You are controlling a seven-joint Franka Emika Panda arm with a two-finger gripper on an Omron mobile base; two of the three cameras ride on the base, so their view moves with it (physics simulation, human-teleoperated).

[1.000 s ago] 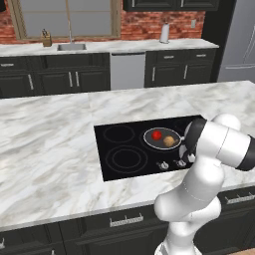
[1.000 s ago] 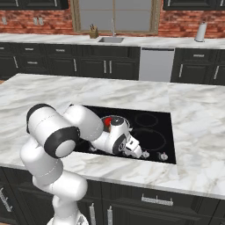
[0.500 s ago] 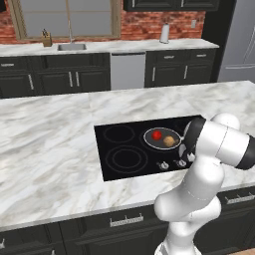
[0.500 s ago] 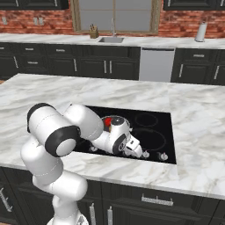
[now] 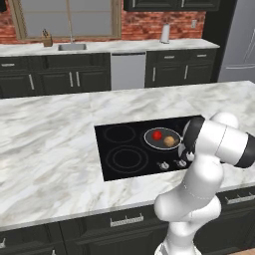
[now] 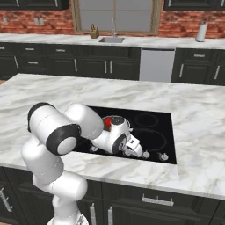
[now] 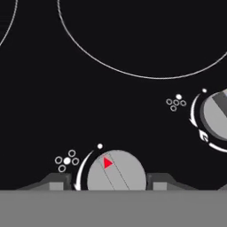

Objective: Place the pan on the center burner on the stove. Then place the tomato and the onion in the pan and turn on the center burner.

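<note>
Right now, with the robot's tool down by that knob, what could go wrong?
1. The tool straddles one silver knob with a gap on each side; if it closes off-center, it might slip instead of turning.
2. Another knob sits close by, so a sideways drift might bump it.
3. The arm hangs near the pan holding the tomato and onion; a wide swing could knock it.

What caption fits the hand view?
End effector straddling a silver knob on the black stove, red pointer near its off dot.
</note>
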